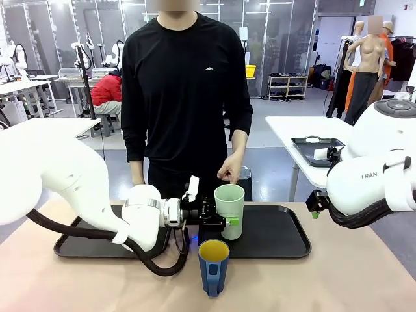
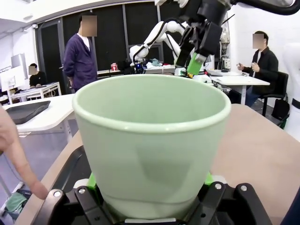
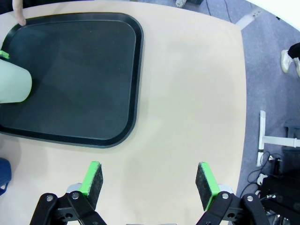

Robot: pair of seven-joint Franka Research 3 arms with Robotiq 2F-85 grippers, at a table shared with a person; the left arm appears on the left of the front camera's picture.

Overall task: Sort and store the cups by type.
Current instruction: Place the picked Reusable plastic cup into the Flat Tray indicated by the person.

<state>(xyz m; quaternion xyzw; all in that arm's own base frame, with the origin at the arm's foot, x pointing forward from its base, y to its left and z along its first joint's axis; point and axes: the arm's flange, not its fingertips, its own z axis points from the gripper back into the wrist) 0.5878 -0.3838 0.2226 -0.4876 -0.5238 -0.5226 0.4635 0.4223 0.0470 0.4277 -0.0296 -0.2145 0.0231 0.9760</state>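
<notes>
Our left gripper (image 1: 229,220) is clamped low on the tumbler (image 1: 229,200), upright over the right tray (image 1: 281,235), which carries nothing else. We judge it light, stiff, slick plastic. The mug (image 1: 213,265) stands on the table (image 1: 357,279) before the tray; its handle suits a grip. Our right gripper (image 3: 149,180) hangs spread.
</notes>
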